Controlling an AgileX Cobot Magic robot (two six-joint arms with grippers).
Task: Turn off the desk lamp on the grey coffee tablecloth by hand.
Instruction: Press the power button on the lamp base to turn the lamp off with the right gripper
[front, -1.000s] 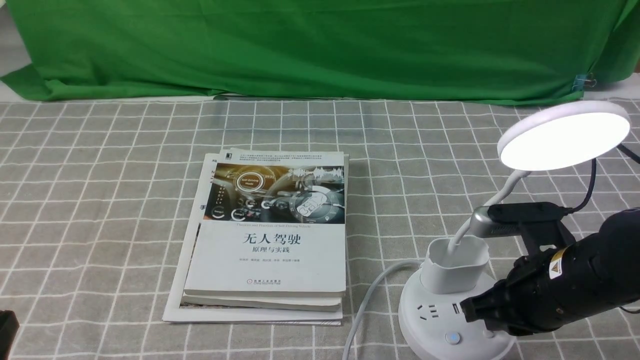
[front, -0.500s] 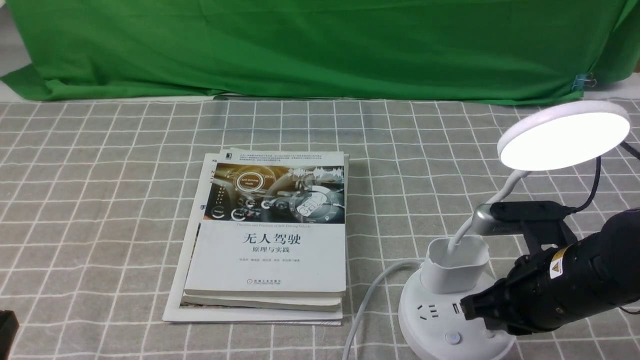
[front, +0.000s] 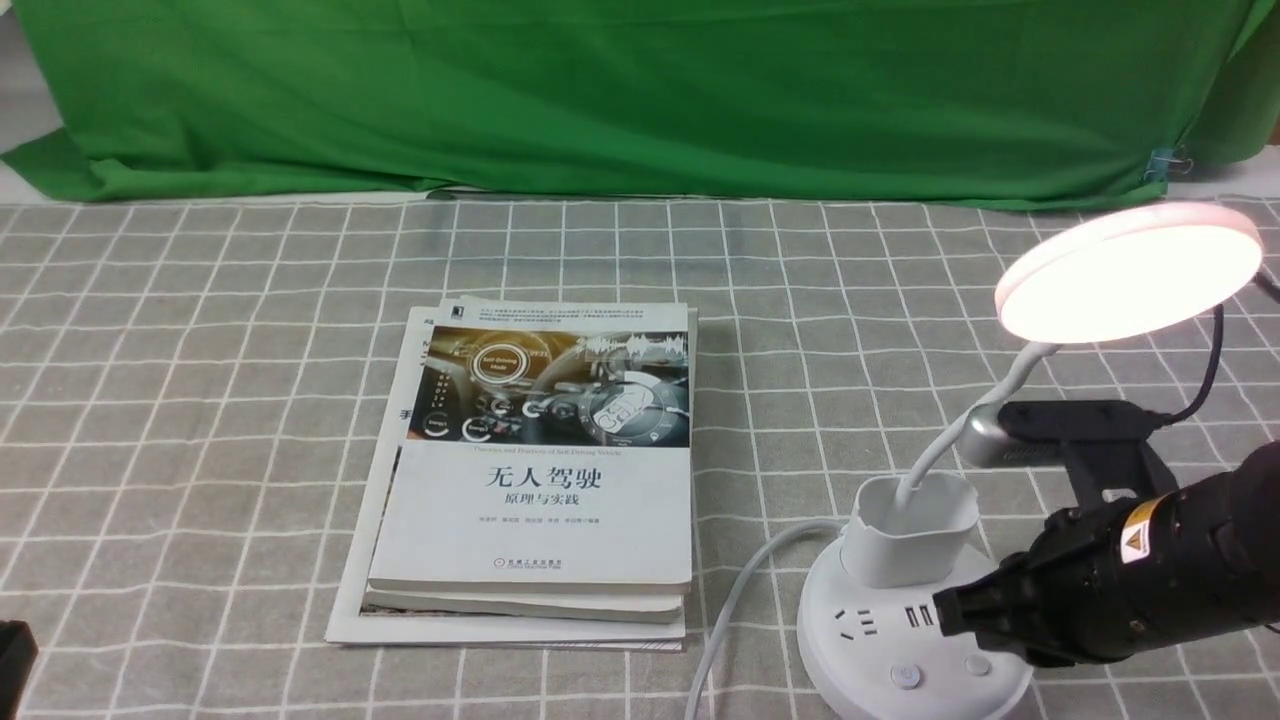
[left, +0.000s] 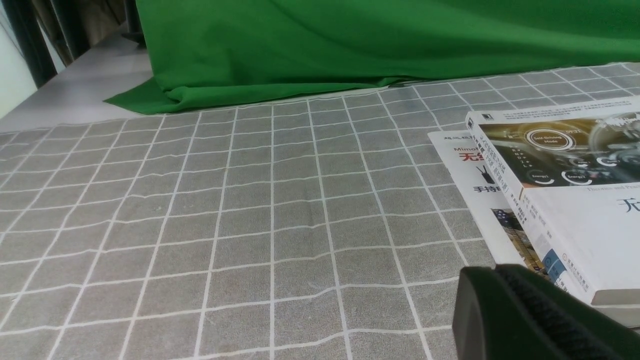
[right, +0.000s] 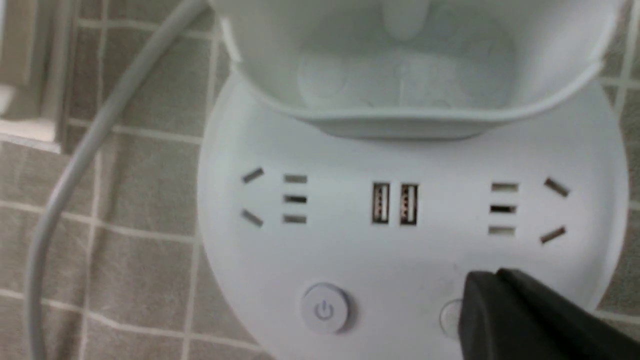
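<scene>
The desk lamp stands at the front right of the grey coffee tablecloth (front: 200, 400). Its disc head (front: 1130, 270) glows a warm pinkish white above the cup holder (front: 908, 530) and round base (front: 860, 660). The hand, my right gripper (front: 945, 610), is shut and hovers low over the base's right side, its tip beside the small round button (front: 977, 665). In the right wrist view the shut gripper (right: 480, 290) covers part of that small button (right: 450, 316), with the power button (right: 325, 309) apart from it. My left gripper (left: 480, 280) is shut and holds nothing, low over the cloth.
A stack of books (front: 540, 470) lies mid-table, left of the lamp; its edge (left: 550, 200) is well to the right of my left gripper. The lamp's white cord (front: 730, 620) runs off the front edge between books and base. A green backdrop cloth (front: 600, 90) hangs at the back.
The lamp's light has turned from cold white to warm pinkish. My right gripper has moved only slightly, staying close to the small button on the base.
</scene>
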